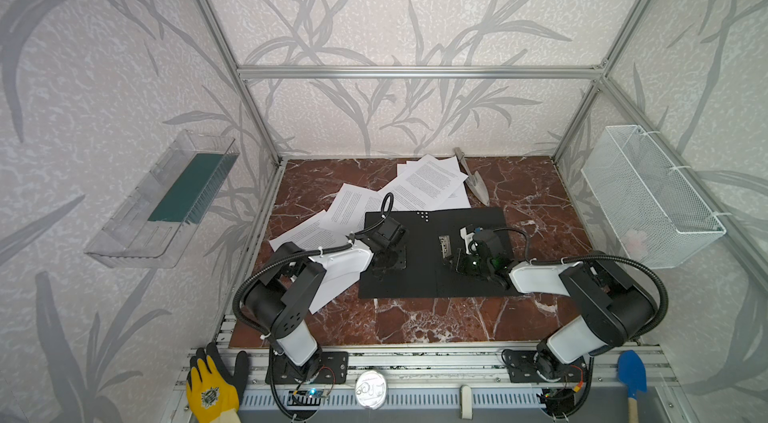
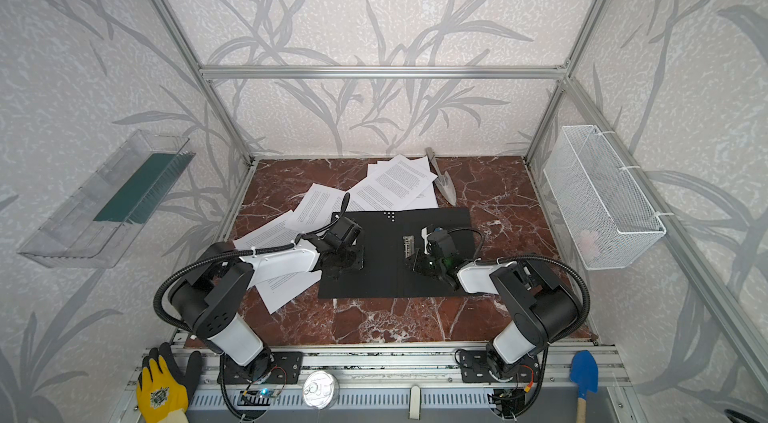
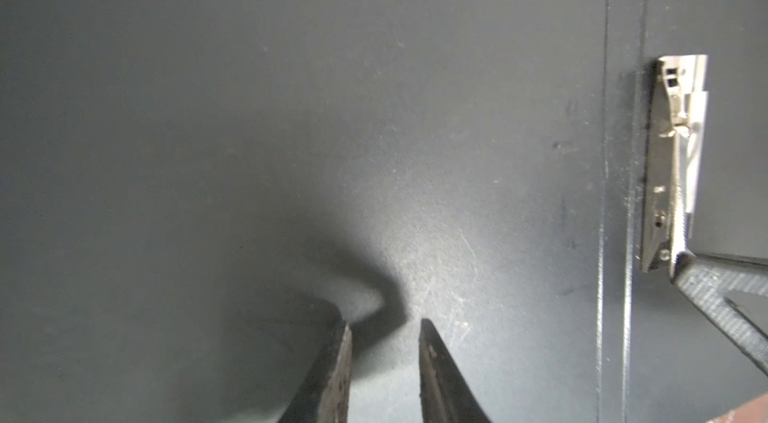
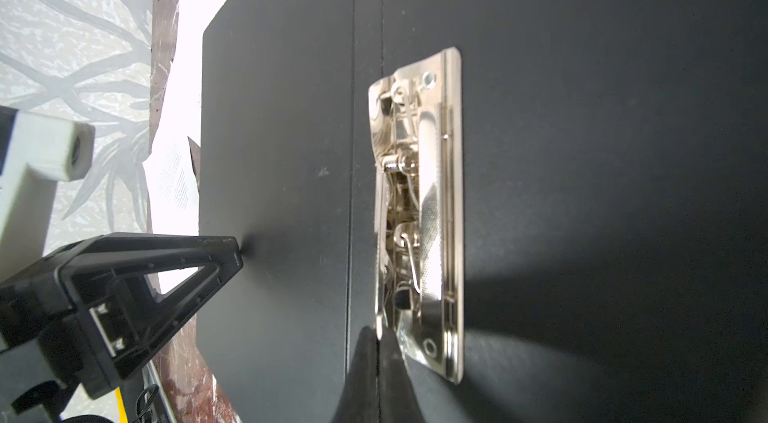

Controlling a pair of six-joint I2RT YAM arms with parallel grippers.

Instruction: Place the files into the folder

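Note:
The black folder (image 1: 419, 275) (image 2: 382, 279) lies opened flat on the marble table. Its metal clip (image 4: 419, 209) (image 3: 673, 167) (image 1: 444, 245) sits beside the spine. My right gripper (image 4: 378, 331) (image 1: 451, 258) is shut on the near end of the clip's thin lever plate. My left gripper (image 3: 384, 325) (image 1: 388, 265) rests tip-down on the folder's left half, open by a narrow gap with nothing between its fingers. The files (image 1: 428, 184) (image 2: 395, 184) are white printed sheets strewn behind and to the left of the folder. Some run under my left arm.
A metal trowel (image 1: 473, 182) lies behind the folder by the back wall. A white mesh basket (image 1: 652, 196) hangs on the right wall, a clear tray with a green pad (image 1: 166, 200) on the left. A yellow glove (image 1: 212, 383), a tin lid (image 1: 370, 389) and a blue spade (image 1: 631, 371) lie along the front rail.

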